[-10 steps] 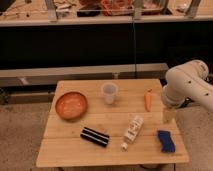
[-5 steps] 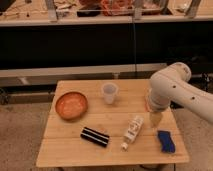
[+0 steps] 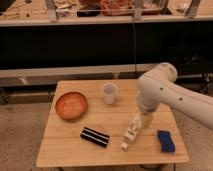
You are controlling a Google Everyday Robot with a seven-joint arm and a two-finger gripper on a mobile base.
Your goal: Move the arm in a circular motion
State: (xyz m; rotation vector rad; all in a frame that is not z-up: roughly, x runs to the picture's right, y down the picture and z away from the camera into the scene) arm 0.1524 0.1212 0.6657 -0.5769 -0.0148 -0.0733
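The large white arm (image 3: 165, 92) reaches in from the right edge over the right half of the wooden table (image 3: 65, 150). Its rounded joint hangs above the table's right middle. The narrow pale gripper (image 3: 146, 120) points down from the joint, well above the tabletop and next to the top of a white bottle (image 3: 131, 131). Nothing shows held in it.
On the table are an orange bowl (image 3: 71, 105) at the left, a clear plastic cup (image 3: 109, 93) at the back middle, a black bar (image 3: 95, 136) at the front, and a blue object (image 3: 166, 141) at the front right. A dark shelf unit stands behind.
The arm has swung left over the table, from its right edge toward the middle. It now covers the small orange thing that lay at the back right. The objects have not moved.
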